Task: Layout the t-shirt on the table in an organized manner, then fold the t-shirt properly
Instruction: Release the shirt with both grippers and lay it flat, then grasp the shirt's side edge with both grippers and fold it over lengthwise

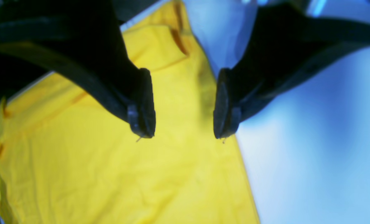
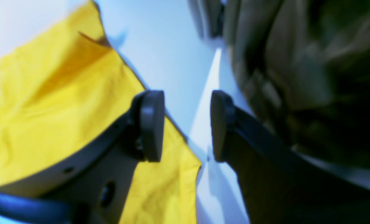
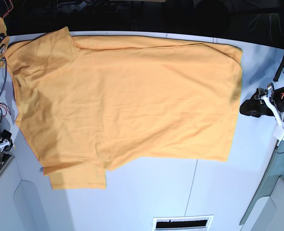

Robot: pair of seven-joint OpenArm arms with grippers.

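The left gripper (image 1: 184, 135) hangs above the table with its two dark jaws well apart and nothing between them; through the gap shows the edge of the t-shirt (image 1: 116, 161), and one fingertip (image 1: 143, 124) stands over the cloth while the other sits over the line where cloth meets the table (image 1: 312, 149). Neither tip touches the fabric. In the base view this gripper (image 3: 254, 107) sits just beside the shirt's right-hand edge.

The right gripper (image 2: 187, 126) also stands parted, empty, its grey pads facing each other across bare tabletop; one pad (image 2: 152, 124) lies over the shirt's border, the other over white surface. A blurred camouflage-patterned cloth (image 2: 312, 77) fills the upper right of that wrist view.

The t-shirt (image 3: 127, 103) is orange-yellow, short-sleeved, and spread flat and wide over the far half of the white table (image 3: 147, 192), lightly wrinkled, one sleeve (image 3: 41, 45) reaching the upper left corner, another (image 3: 77, 178) pointing toward the near edge. A thin dark seam (image 3: 191, 192) runs across the bare tabletop below the shirt
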